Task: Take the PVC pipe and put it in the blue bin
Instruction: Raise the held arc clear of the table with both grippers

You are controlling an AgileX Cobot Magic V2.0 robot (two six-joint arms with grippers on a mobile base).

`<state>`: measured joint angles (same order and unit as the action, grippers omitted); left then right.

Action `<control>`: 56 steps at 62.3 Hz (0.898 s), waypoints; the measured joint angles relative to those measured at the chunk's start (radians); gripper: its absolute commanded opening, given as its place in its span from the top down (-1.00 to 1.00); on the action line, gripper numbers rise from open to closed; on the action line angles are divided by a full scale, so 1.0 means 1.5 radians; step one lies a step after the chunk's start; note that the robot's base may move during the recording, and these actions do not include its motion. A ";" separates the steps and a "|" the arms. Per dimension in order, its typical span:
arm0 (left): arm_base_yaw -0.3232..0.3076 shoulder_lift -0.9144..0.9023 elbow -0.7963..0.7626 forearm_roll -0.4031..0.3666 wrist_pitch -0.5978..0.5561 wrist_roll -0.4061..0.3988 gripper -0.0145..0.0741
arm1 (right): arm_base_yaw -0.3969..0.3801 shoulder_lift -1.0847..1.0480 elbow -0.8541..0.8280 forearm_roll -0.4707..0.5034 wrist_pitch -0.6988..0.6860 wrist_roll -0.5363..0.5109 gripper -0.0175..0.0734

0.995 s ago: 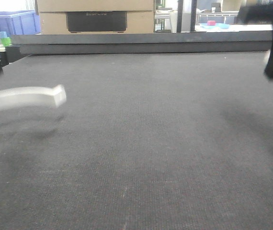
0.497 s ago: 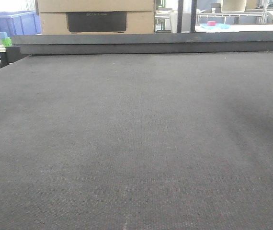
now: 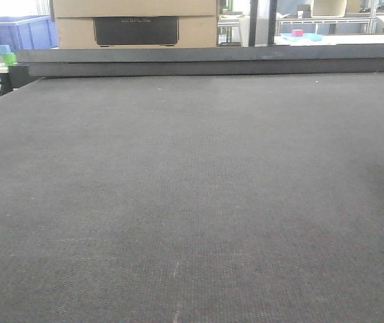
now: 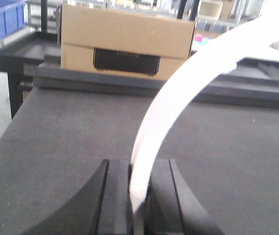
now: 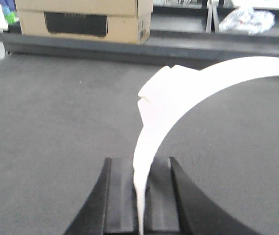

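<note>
Above the bench (image 3: 192, 202): left hand (image 4: 138, 205) clamps a curved white PVC pipe (image 4: 178, 93); right hand (image 5: 140, 205) clamps a similar pipe (image 5: 178, 98). Pipe has left the front view since 2.1 s ago.

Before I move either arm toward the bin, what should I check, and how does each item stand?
1. Left end effector shut on the PVC pipe: ok.
2. Right end effector shut on PVC pipe: ok.
3. One pipe shared by both, or two separate pipes: cannot tell.
4. Blue bin in sight, beyond the far left corner: ok.
5. Bin's inside free to receive the pipe: cannot tell.
6. Arms visible in the front view for monitoring: not ok, neither appears there.
</note>
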<state>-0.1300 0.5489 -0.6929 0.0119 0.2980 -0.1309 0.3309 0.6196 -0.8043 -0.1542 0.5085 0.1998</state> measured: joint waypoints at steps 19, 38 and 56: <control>0.000 -0.024 0.000 0.000 -0.015 0.000 0.92 | 0.000 -0.036 0.001 -0.003 -0.038 0.000 0.96; 0.000 -0.024 0.000 0.002 -0.018 0.000 0.92 | 0.000 -0.045 0.001 -0.003 -0.090 -0.001 0.96; 0.000 -0.024 0.000 0.002 -0.018 0.000 0.92 | 0.000 -0.045 0.001 -0.003 -0.092 -0.001 0.96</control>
<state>-0.1300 0.5124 -0.6929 0.0142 0.2706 -0.1309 0.3309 0.5521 -0.8028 -0.1587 0.3711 0.1977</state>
